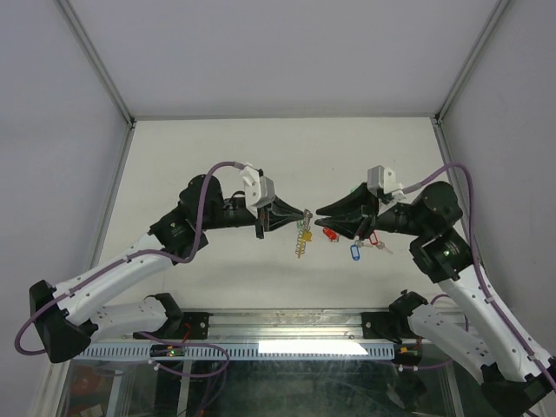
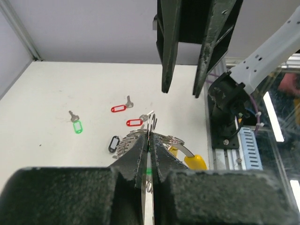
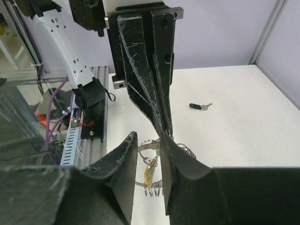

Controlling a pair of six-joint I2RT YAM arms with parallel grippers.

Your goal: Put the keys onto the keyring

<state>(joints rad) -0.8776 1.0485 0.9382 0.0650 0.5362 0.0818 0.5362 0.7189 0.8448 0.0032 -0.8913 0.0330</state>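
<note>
The keyring [image 1: 301,239] hangs in the air at the table's middle, a silvery coiled ring with a yellow-tagged key hanging on it. My left gripper [image 1: 307,212] is shut on its top ring [image 2: 150,133]; a bit of green shows between the jaws. My right gripper [image 1: 319,211] faces it tip to tip and stands open [image 3: 148,135], both fingertips just short of the keyring [image 3: 149,146], not gripping it. Loose keys lie on the table: a green-tagged one [image 2: 77,126], two red ones [image 2: 118,108] [image 2: 134,123], a black one [image 2: 114,143] and a blue one [image 1: 354,252].
Most of the loose keys lie under and beside the right arm's wrist [image 1: 373,238]. An aluminium rail with the arm bases [image 1: 287,326] runs along the near edge. White walls with metal posts [image 1: 130,122] enclose the table at the back and sides.
</note>
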